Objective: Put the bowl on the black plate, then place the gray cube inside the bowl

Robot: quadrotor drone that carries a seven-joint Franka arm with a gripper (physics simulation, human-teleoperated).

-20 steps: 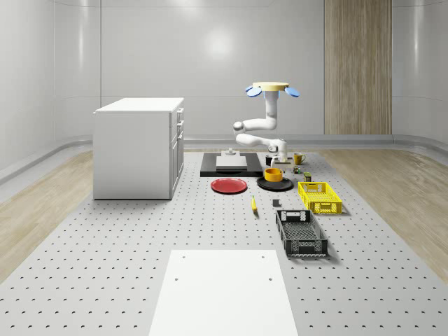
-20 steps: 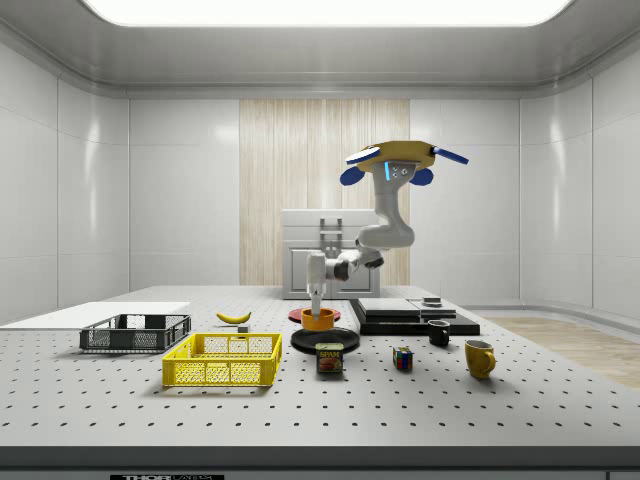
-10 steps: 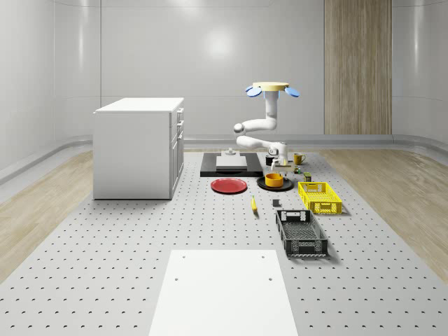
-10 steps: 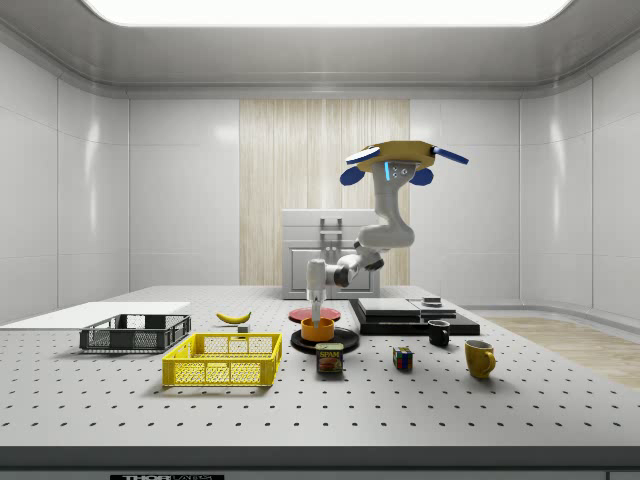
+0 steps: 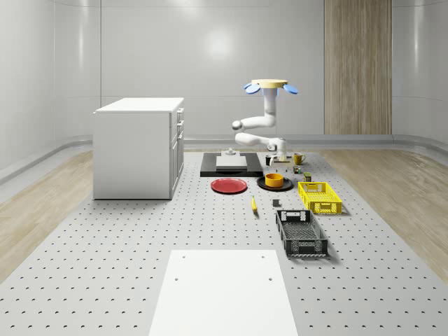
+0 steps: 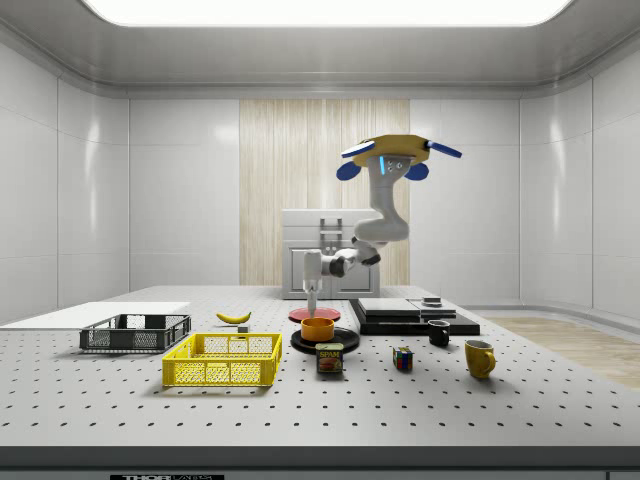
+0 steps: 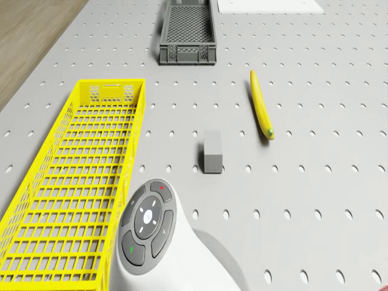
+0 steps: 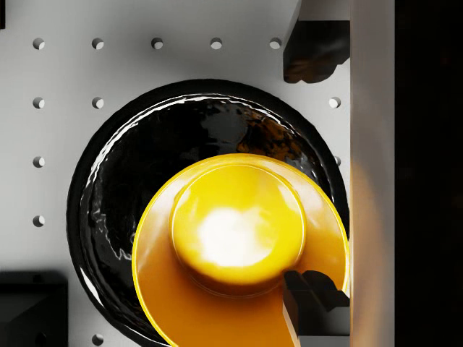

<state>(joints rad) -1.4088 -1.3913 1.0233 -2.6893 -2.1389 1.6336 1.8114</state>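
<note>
Pale glossy walls, wood-panel strip [image 5: 358,66], white cabinet [image 5: 138,148] on perforated grey table [image 5: 105,259], bright ceiling light [image 6: 325,10].

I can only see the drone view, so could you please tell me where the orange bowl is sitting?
Observer: The orange bowl sits on the black plate.
Operator: Is the gripper holding it?
Observer: No. The gripper hangs just above the bowl, open and apparently clear of it.
Operator: And where is the drone?
Observer: The drone hovers well above the table, higher than the bowl and plate.
</note>
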